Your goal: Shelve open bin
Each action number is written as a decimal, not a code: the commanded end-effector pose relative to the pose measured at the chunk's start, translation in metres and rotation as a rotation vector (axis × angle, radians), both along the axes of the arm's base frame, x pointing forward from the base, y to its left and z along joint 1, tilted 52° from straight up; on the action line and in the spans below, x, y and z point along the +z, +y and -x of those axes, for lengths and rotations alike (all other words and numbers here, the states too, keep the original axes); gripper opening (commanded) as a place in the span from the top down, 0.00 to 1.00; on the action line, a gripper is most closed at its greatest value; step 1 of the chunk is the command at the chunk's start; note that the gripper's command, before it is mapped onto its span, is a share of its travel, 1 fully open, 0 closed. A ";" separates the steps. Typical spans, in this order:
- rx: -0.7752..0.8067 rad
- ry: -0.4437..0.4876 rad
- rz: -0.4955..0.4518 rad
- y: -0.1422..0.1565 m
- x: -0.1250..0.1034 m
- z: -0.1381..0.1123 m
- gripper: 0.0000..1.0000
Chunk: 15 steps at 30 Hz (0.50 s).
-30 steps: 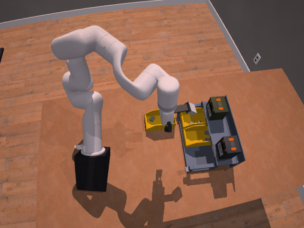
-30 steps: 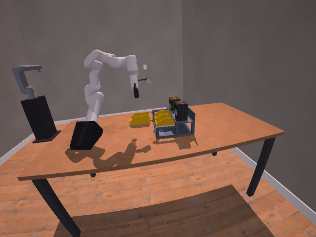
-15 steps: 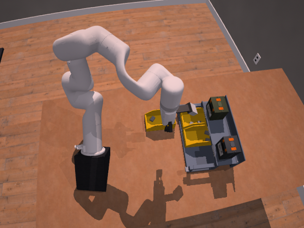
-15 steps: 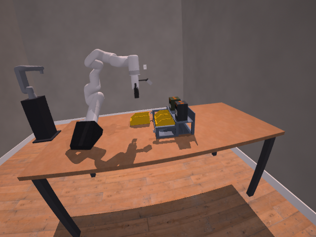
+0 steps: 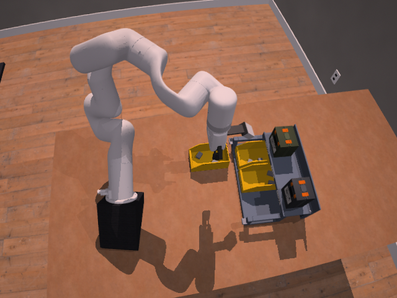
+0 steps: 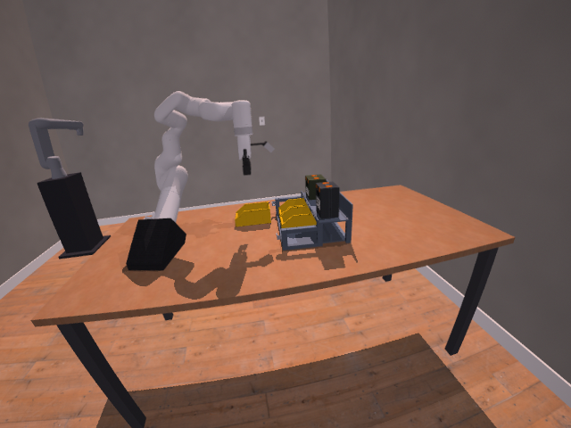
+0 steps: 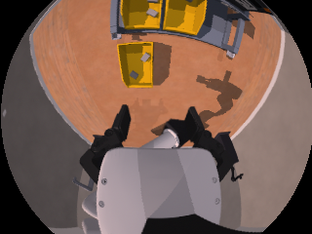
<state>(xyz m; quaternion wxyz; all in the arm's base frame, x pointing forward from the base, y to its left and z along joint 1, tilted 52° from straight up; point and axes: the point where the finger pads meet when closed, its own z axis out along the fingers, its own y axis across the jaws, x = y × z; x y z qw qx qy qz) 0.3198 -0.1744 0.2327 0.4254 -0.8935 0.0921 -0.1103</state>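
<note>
A yellow open bin (image 5: 208, 158) with small grey parts in it stands on the table, just left of the grey shelf (image 5: 274, 174). It also shows in the side view (image 6: 252, 213) and in the wrist view (image 7: 136, 64). My gripper (image 6: 246, 167) points straight down, well above the bin, open and empty; its fingers frame the wrist view. Two yellow bins (image 5: 254, 166) stand side by side on the shelf (image 7: 166, 10). The free place (image 5: 261, 205) is the grey floor at the near end of that row.
Two dark boxes with orange tabs (image 5: 283, 141) (image 5: 298, 192) stand on the shelf's upper board behind the bins. My black base (image 5: 119, 221) stands at the table's left. A second black stand with a grey arm (image 6: 69, 211) is beside the table.
</note>
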 end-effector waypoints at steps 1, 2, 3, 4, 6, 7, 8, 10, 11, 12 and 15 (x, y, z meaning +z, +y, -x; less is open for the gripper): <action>-0.004 -0.003 0.003 0.005 0.008 -0.001 0.00; -0.005 -0.004 0.004 0.011 0.016 -0.001 0.00; -0.007 -0.005 0.005 0.017 0.024 -0.001 0.00; -0.008 -0.005 0.006 0.024 0.032 -0.002 0.00; -0.009 -0.006 0.007 0.030 0.039 -0.002 0.00; -0.009 -0.006 0.007 0.030 0.039 -0.002 0.00; -0.009 -0.006 0.007 0.030 0.039 -0.002 0.00; -0.009 -0.006 0.007 0.030 0.039 -0.002 0.00; -0.009 -0.006 0.007 0.030 0.039 -0.002 0.00; -0.009 -0.006 0.007 0.030 0.039 -0.002 0.00; -0.009 -0.006 0.007 0.030 0.039 -0.002 0.00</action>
